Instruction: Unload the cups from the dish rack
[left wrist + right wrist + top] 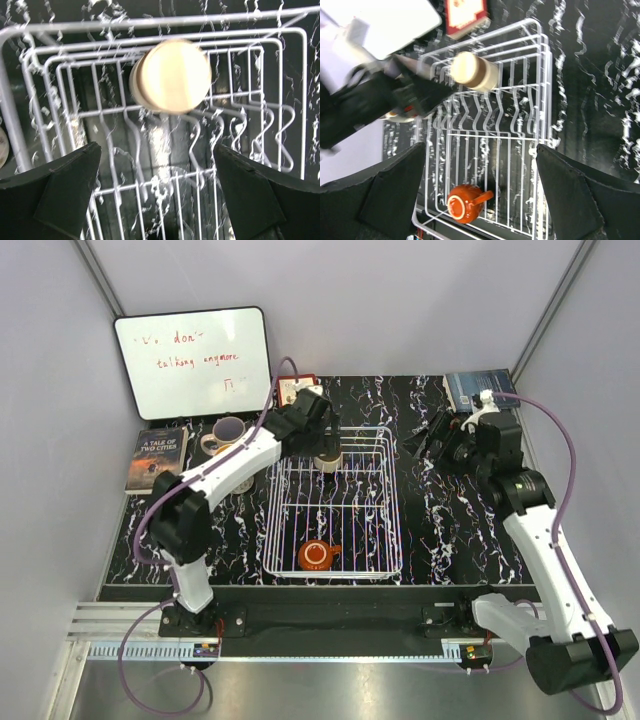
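A lab test cell: bare grey partition walls (350,300), a whiteboard (195,360), an aluminium mounting rail (120,620).

Black marbled table (450,530); on it: white wire dish rack (350,510); mug (228,432); book (158,458); blue book (478,388).

Whiteboard (192,360) far L, novel (158,458) beside it, blue bk (478,388) far R.

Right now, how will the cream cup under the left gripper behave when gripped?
The cream cup looks like rigid glazed ceramic, so it is probably slippery and chip-prone against the dish rack wires. Its round body could twist between the fingers of the open left gripper. Sitting base-up among prongs, it may snag when lifted.
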You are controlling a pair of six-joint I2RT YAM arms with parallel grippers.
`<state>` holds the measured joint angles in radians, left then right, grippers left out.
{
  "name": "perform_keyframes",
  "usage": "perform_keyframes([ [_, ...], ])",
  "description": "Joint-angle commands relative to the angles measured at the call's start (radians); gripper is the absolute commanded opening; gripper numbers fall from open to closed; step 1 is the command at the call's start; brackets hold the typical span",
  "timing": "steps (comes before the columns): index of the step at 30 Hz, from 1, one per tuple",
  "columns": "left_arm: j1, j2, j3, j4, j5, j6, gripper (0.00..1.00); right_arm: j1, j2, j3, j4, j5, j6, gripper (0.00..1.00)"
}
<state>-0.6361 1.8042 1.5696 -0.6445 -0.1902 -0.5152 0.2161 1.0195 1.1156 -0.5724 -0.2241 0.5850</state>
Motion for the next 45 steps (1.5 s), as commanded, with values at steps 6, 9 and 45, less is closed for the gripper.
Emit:
perform_keyframes([
  [6, -0.014, 0.216, 0.22, -0.001, -0.04, 0.037, 0.99, 0.008, -0.087, -0.04, 0.02, -0.058, 0.002, 0.97],
  [9, -0.013, 0.265, 0.251, -0.004, -0.057, 0.038, 0.99, 0.008, -0.094, -0.071, 0.019, -0.069, 0.013, 0.97],
  [45, -0.065, -0.069, 0.19, 0.06, -0.147, 0.023, 0.0, 0.032, -0.061, 0.003, 0.005, -0.001, -0.019, 0.97],
])
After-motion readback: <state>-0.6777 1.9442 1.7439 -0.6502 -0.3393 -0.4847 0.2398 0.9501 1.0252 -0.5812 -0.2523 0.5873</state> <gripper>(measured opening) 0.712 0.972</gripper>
